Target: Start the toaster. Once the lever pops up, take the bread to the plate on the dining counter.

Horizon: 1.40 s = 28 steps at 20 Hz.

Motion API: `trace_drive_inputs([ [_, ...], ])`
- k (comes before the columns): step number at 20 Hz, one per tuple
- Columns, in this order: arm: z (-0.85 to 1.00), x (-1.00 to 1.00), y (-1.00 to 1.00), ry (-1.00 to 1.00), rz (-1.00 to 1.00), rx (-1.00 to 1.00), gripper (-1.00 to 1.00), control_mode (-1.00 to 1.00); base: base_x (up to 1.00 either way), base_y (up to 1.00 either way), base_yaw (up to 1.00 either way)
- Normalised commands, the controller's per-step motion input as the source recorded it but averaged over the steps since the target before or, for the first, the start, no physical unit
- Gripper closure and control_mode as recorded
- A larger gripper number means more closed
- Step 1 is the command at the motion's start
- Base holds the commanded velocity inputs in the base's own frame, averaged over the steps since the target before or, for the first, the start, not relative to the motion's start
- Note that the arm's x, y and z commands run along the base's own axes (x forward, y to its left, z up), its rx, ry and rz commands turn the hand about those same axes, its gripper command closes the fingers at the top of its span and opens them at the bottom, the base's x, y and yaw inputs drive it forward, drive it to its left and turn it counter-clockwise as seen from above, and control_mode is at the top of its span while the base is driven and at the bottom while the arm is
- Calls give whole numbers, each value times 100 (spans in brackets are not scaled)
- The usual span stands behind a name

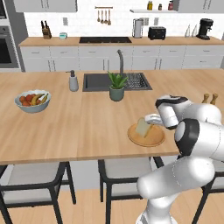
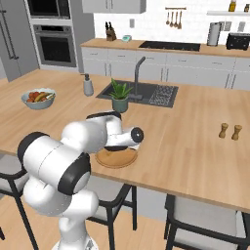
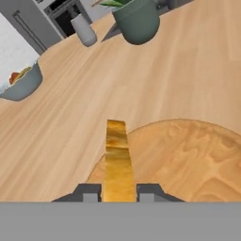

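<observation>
Bread [image 3: 117, 160]: pinched edge-on between gripper [image 3: 119, 192] jaws, tilted over plate [image 1: 154, 139].
Plate: near edge of dining counter [image 1: 65, 127].
Done: bread carried from toaster [image 1: 156, 33], far right.
Left: lowering, release.

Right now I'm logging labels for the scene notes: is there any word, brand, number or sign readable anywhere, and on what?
None can be read.
The toaster shows no legible front markings; it is too small and far away.
The bread, the plate and the soap dispenser bear no text.
</observation>
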Motion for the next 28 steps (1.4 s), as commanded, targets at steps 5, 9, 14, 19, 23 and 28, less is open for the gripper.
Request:
trace_drive_inputs([
  [5, -26, -4, 0, -4, 0, 0, 100, -100, 0, 0, 0],
  [9, -31, -20, 4, -5, 0, 0, 100, -100, 0, 0, 0],
  [14, -20, -19, 3, -4, 0, 0, 100, -100, 0, 0, 0],
  [19, -3, -6, 0, 0, -3, 0, -100, -100, 0, 0, 0],
  [23, 3, -16, -26, 0, -9, -8, -100, -100, 0, 0, 0],
  [28, 0, -18, -19, 1, -7, -20, -100, -100, 0, 0, 0],
])
